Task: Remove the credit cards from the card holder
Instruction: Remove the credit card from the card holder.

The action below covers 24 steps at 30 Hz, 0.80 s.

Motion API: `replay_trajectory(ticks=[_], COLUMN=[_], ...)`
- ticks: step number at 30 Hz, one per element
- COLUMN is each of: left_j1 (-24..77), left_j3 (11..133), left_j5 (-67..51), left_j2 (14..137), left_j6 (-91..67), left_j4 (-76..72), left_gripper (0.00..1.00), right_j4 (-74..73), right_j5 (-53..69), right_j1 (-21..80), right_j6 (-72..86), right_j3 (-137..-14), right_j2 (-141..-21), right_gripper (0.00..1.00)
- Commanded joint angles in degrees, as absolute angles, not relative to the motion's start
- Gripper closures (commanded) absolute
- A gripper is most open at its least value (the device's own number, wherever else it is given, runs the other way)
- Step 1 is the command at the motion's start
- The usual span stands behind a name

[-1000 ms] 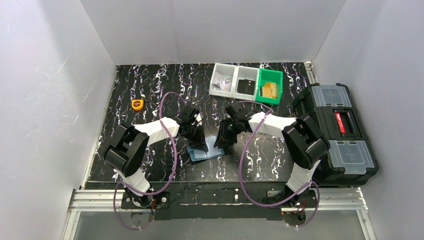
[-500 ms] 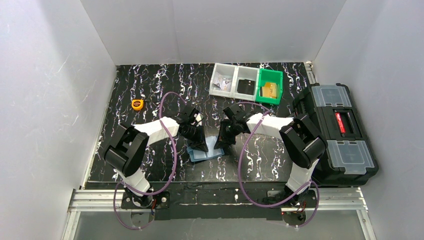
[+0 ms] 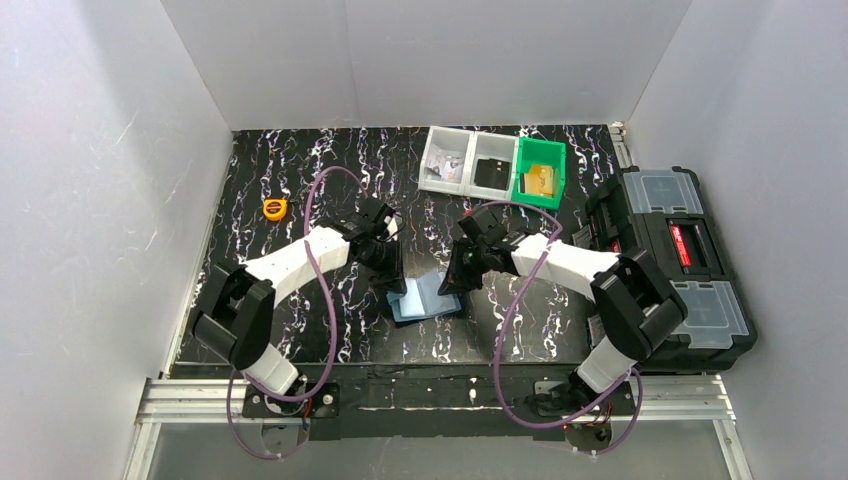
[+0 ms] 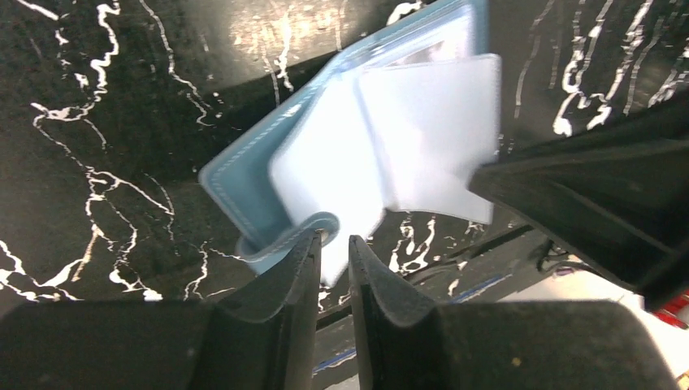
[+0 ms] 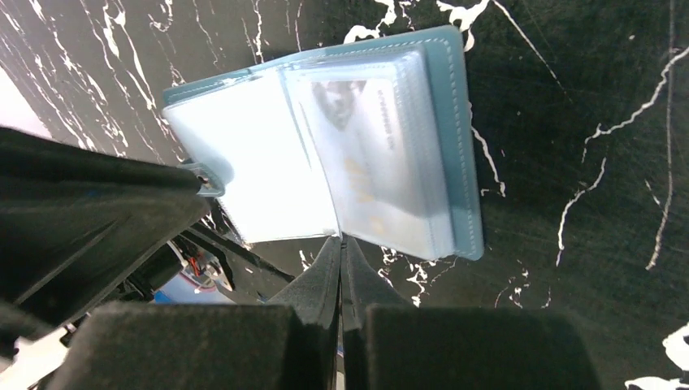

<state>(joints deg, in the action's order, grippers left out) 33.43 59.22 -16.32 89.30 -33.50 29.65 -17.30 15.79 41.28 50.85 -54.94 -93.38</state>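
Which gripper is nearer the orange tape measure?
Left. The left gripper is at the card holder, right of the tape measure; the right gripper is farther right, across the holder.

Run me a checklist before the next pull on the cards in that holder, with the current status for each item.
1. Card holder lying open, clear sleeves exposed: ok.
2. Card visible inside the sleeves: ok.
3. Left gripper securing the holder: not ok. Its jaws are slightly apart beside the snap tab, clamping nothing.
4. Right gripper shut at the sleeves' near edge: ok.
5. Right gripper actually pinching a card: cannot tell.
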Motion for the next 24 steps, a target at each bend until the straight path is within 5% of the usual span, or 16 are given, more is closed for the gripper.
replay_trajectory(ticks=[1, 15, 24], left_j1=[33.05, 32.96, 32.79], left_j3=[60.02, 61.95, 64.46], left_j5=[-13.51, -10.99, -5.85], left_j2=[90.74, 94.42, 90.73], left_j6=[-31.99, -31.20, -29.30], left_j4=[33.40, 34.57, 41.34], left_gripper=[0.84, 1.00, 0.93], right_j4=[-20.05, -17.66, -18.28], right_j5=[13.12, 17.86, 18.60], right_j1=[41.71, 46.71, 48.22], right_j6=[50.29, 50.66, 50.98], right_j3=[-55.67, -65.05, -70.36], right_j2=[-90.17, -99.10, -106.68], right_gripper=[0.99, 0.99, 0.93])
